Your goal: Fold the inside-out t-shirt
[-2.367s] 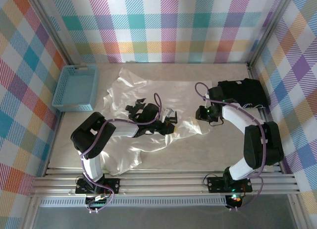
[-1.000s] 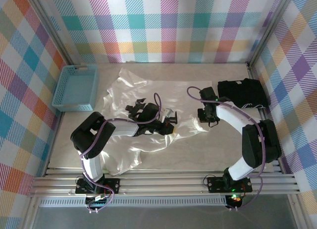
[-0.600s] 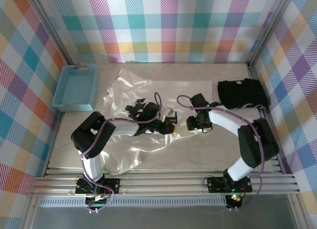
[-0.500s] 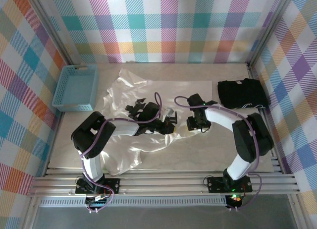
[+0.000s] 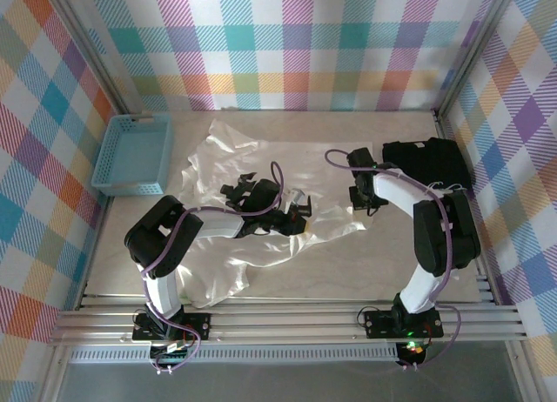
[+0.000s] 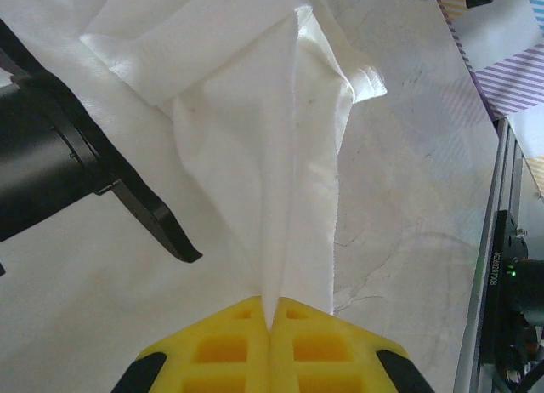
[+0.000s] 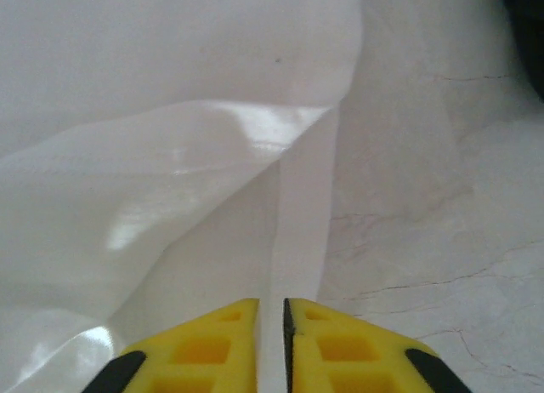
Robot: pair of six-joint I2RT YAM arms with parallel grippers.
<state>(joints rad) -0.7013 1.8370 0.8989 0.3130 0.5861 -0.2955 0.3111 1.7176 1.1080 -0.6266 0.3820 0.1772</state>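
On the table's centre-left, seen from above: inside-out t-shirt [image 5: 228, 271], white, crumpled, spread from 11 o'clock down to 7 o'clock. Left gripper [image 5: 298, 212], over the shirt's middle: yellow pads pressed together on a fold that fans away toward 12 o'clock in its wrist view. Right gripper [image 5: 360, 204], at the shirt's 3 o'clock edge: pads nearly closed, a narrow strip of fabric between them, not yet gripped. Blue basket [image 5: 135, 154] at 10 o'clock; black folded garment [image 5: 426, 163] at 2 o'clock.

Basket [image 5: 130, 190] left of t-shirt [image 5: 222, 276], garment [image 5: 426, 163] right
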